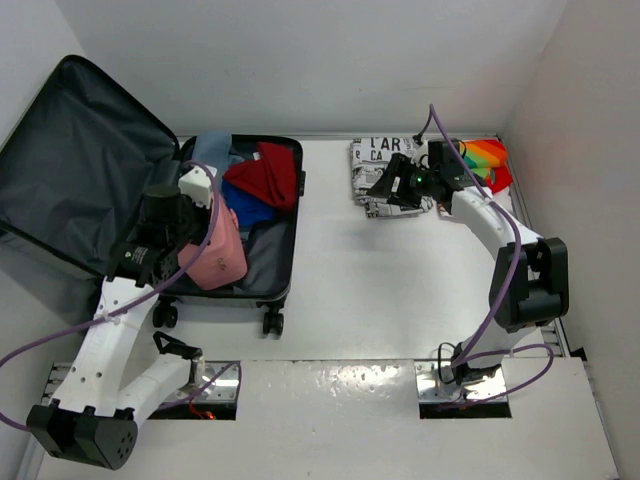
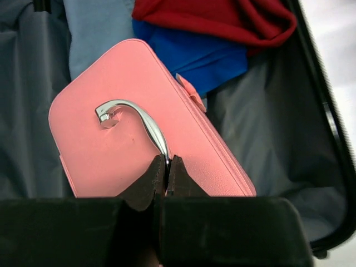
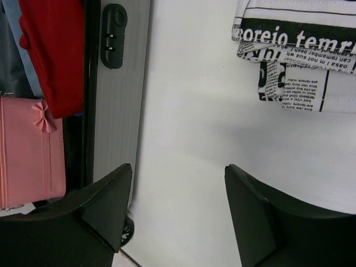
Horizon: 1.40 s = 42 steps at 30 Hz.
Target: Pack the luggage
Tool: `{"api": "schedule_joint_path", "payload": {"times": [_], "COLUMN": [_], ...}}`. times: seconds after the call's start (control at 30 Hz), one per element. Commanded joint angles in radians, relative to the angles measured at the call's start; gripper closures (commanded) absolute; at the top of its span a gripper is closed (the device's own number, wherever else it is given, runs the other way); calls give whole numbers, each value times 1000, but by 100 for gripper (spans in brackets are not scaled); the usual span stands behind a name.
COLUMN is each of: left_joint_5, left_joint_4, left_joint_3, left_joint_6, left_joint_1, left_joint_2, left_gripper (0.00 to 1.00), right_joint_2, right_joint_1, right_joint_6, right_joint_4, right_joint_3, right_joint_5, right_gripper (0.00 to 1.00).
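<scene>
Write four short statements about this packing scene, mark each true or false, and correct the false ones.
1. The left tool is shut on the metal handle of the pink case. True.
2. The right tool grips the newsprint cloth. False: its jaws stand open and empty above the bare table, and the cloth lies apart from them.
3. The luggage lies open with its lid swung back. True.
4. The red garment lies on the table outside the luggage. False: it lies inside the luggage, beside blue clothing.
</scene>
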Motion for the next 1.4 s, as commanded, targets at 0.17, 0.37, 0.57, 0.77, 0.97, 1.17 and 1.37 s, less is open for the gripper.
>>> {"api": "schedule_joint_path", "payload": {"times": [0.17,0.37,0.57,0.77,0.97,1.17,1.37], "left_joint_5": [14,163,286,341,353,387,421], "left_joint_4": [187,137,106,51,26,-32,-90], "left_joint_3": [-89,-99,-46,35,36,-27,-121], "left_joint_6": [211,359,475,576,665,740,702], "left_joint_1": [90,168,262,337,358,358,349], "left_joint_2": [-62,-45,-11,64,53,0,-25], "left_gripper": [100,100,100,100,100,100,91], "right_joint_2": [-18,-4,-1,1,8,7,-1], "right_joint_1": [5,19,28,39,45,48,51], "right_joint_6": [-18,-20,-27,-32,-43,-49,-61], "right_joint_4": [28,26,29,26,28,25,17], "right_joint_3": [7,16,16,16,17,17,17], "right_joint_5": [-1,-2,-2,-5,-7,-19,-34], "right_gripper": [32,32,32,33,33,33,28]}}
